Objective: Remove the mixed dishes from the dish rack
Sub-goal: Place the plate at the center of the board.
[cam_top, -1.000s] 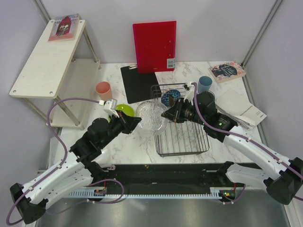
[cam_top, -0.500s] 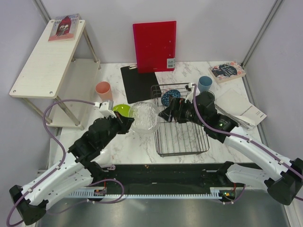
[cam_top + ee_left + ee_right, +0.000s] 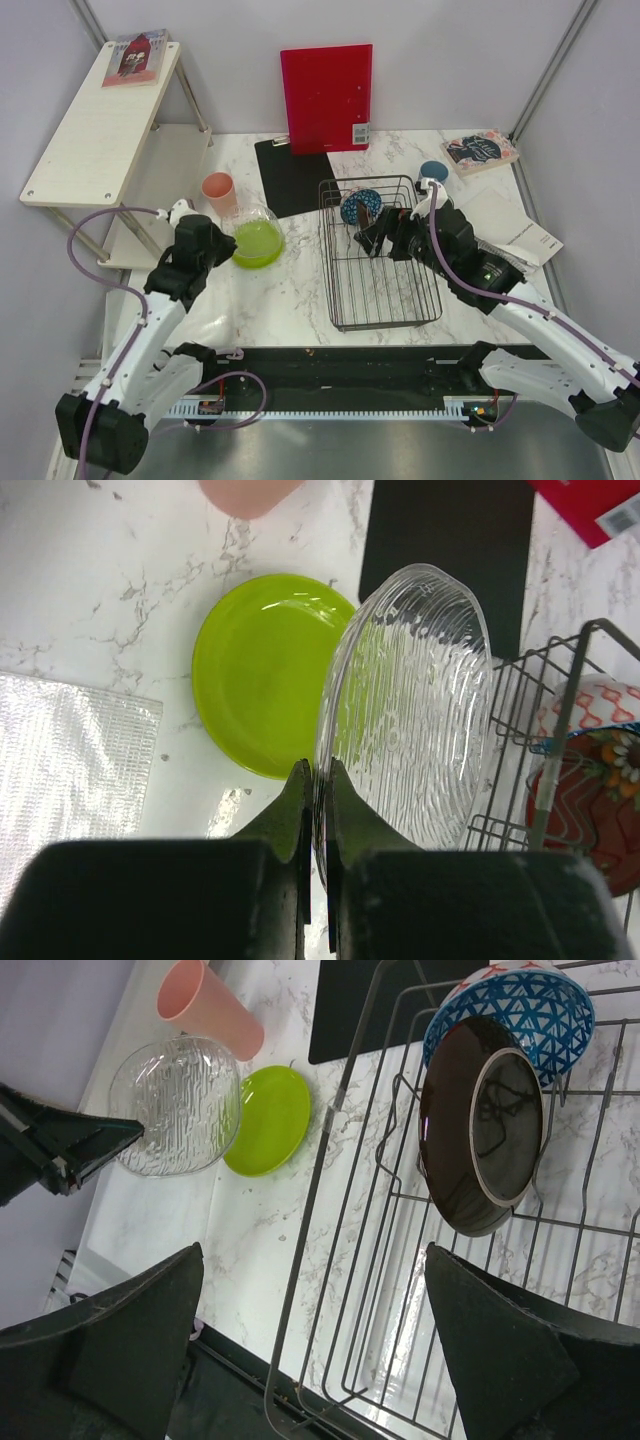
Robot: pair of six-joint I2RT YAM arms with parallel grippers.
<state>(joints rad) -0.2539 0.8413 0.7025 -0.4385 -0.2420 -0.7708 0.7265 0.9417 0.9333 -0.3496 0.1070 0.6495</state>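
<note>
My left gripper (image 3: 315,770) is shut on the rim of the clear glass plate (image 3: 420,710), which it holds tilted on edge over the lime-green dish (image 3: 255,670) left of the dish rack (image 3: 380,250). The pink cup (image 3: 219,190) stands just behind them. My right gripper (image 3: 312,1250) hangs open and empty over the rack's left side. Inside the rack, the dark red plate (image 3: 480,1140) leans against the blue patterned bowl (image 3: 520,1005) at the far end. A light blue cup (image 3: 434,172) stands behind the rack's right corner.
A black mat (image 3: 295,175) and an upright red board (image 3: 325,95) sit behind the rack. Papers (image 3: 510,230) and a book (image 3: 480,150) lie to the right. A white shelf unit (image 3: 100,130) stands at the left edge. A clear plastic sheet (image 3: 70,750) lies near the green dish.
The right gripper opened and let go of the glass plate. The left gripper closed on the plate and carried it left, from beside the rack to over the green dish.
</note>
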